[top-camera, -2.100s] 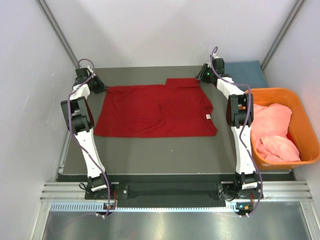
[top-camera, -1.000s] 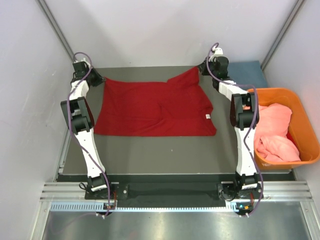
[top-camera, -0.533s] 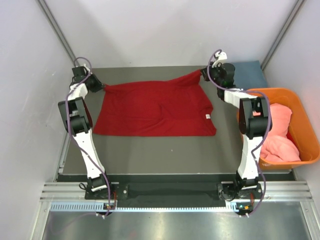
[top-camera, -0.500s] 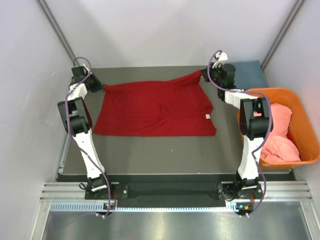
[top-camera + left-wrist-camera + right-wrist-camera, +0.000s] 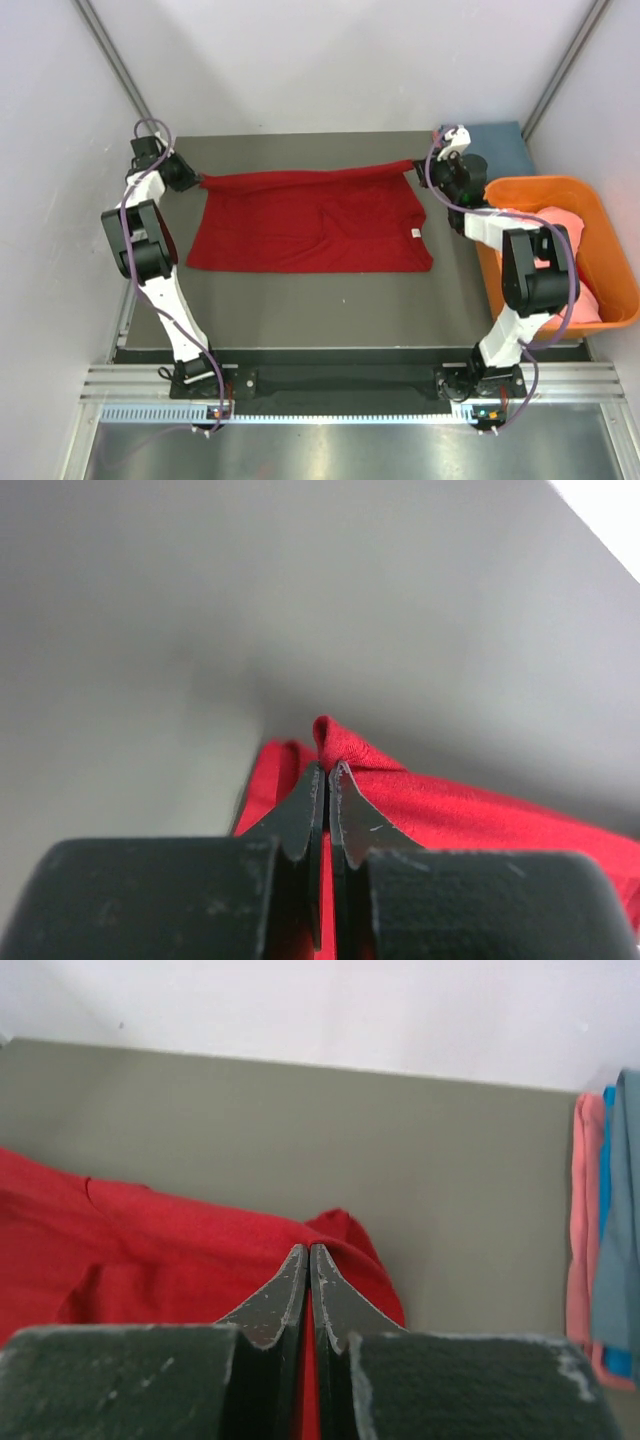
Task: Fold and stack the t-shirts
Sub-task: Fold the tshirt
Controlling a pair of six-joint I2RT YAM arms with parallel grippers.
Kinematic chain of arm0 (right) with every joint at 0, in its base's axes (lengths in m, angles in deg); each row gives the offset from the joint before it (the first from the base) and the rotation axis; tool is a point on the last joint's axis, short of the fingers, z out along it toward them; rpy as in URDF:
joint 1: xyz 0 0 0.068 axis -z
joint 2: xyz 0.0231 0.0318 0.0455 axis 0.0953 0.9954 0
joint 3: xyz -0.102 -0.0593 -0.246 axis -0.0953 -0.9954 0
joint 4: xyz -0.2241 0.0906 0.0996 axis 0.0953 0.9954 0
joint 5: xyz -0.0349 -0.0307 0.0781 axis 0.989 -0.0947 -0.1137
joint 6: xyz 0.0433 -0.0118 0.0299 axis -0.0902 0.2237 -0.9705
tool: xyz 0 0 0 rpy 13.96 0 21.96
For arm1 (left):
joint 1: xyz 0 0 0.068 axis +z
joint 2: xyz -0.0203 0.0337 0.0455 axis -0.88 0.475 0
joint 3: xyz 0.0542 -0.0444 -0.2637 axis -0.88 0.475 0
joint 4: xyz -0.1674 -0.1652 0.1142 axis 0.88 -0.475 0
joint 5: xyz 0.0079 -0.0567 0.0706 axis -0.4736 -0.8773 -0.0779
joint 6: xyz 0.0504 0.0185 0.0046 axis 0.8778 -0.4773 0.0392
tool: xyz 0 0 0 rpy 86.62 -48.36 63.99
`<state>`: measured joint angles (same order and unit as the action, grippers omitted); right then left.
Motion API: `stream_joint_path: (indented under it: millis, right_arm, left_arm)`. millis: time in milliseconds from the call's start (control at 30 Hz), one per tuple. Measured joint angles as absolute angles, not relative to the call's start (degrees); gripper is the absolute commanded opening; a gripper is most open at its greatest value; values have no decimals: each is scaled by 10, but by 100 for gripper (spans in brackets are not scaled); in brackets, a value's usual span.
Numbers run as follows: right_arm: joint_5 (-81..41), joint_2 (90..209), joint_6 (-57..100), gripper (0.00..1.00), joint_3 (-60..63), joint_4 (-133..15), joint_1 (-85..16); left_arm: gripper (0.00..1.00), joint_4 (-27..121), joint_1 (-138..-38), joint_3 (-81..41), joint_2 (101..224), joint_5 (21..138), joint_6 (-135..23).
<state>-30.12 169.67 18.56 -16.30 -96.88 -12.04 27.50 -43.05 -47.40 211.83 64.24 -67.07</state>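
Pinching the far corners of the deep red t-shirt, the left gripper and right gripper are both clamped on its cloth, raising the far edge off the table, so folding seems barely begun, with a salmon-pink shirt waiting in the orange tub.

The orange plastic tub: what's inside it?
A crumpled salmon-pink cloth fills the orange plastic tub. Anything beneath it is hidden, and the right arm covers part.

An orange tub sits on the right end of the grey table.
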Motion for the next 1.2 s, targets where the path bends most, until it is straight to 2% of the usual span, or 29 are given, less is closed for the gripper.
stream_joint_path:
  millis: [200,567,933,1200]
  right_arm:
    - [-295,1620,184,0,-261,-976,-121]
    - [-278,1557,191,0,-353,-975,-131]
    - [-250,1504,209,0,-402,-949,-153]
    - [-251,1501,182,2,-370,-836,-162]
  left_arm:
    - [0,250,-426,-438,2115,649,-683]
    - [0,170,-424,-432,2104,666,-689]
    - [0,125,-421,-390,2063,688,-689]
    - [1,125,-420,-375,2050,693,-689]
